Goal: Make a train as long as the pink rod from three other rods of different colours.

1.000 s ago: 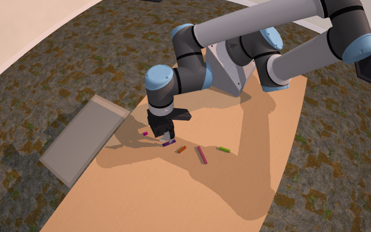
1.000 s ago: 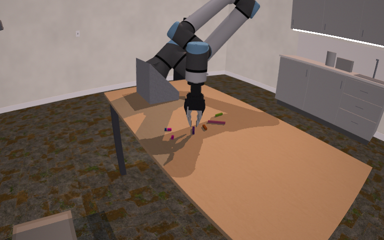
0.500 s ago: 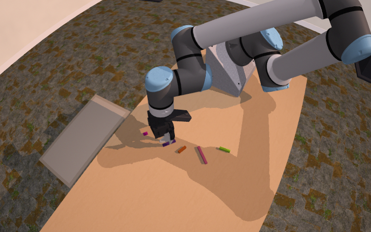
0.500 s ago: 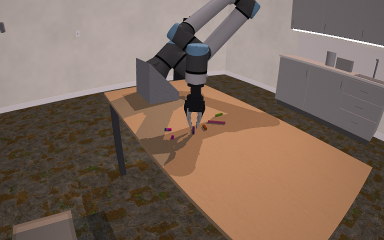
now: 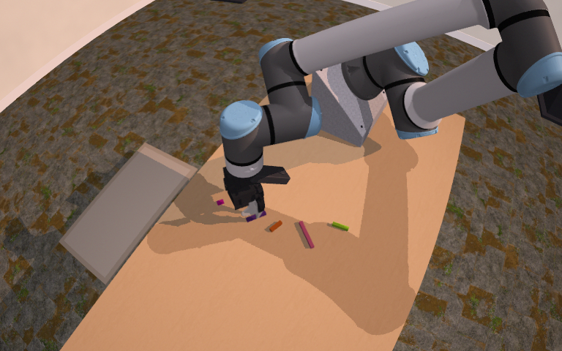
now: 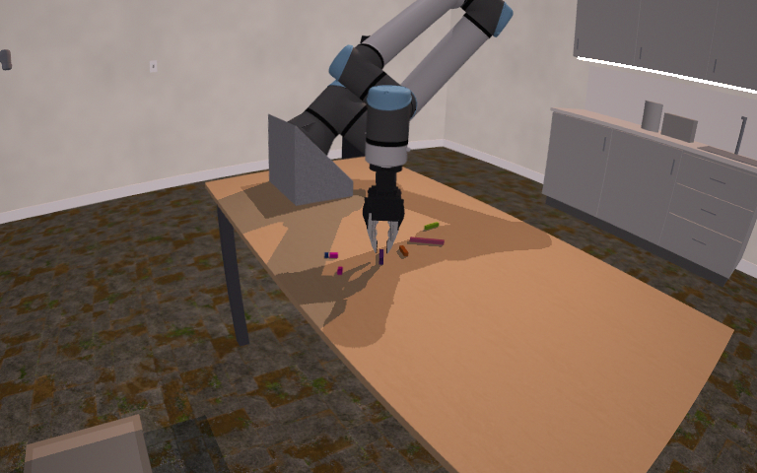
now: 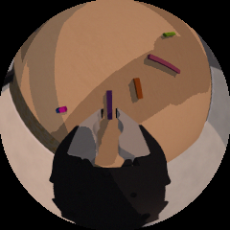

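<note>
Purple rod (image 5: 251, 218) (image 6: 380, 256) (image 7: 109, 101) lies on the worktop (image 5: 248, 297) (image 6: 502, 334) (image 7: 96, 38), with one end beneath or between the tips of the pincer (image 5: 252, 212) (image 6: 381, 249) (image 7: 109, 108). The pincer is partly open and grips nothing, its fingers on either side of that rod; whether the tips touch the worktop, I cannot tell. Near the purple rod lies the orange rod (image 5: 275, 226) (image 6: 403, 250) (image 7: 138, 88), apart from it. Farther from the purple rod on that same side are the pink rod (image 5: 306, 235) (image 6: 427, 241) (image 7: 164, 63) and then the lime rod (image 5: 339, 226) (image 6: 431, 226) (image 7: 169, 34). Across the purple rod from these, a lone magenta rod (image 5: 219, 202) (image 6: 339, 270) lies apart from a blue rod (image 6: 326, 254) (image 7: 57, 110) and second magenta rod (image 6: 333, 254) (image 7: 63, 109), set end to end, touching or nearly so.
</note>
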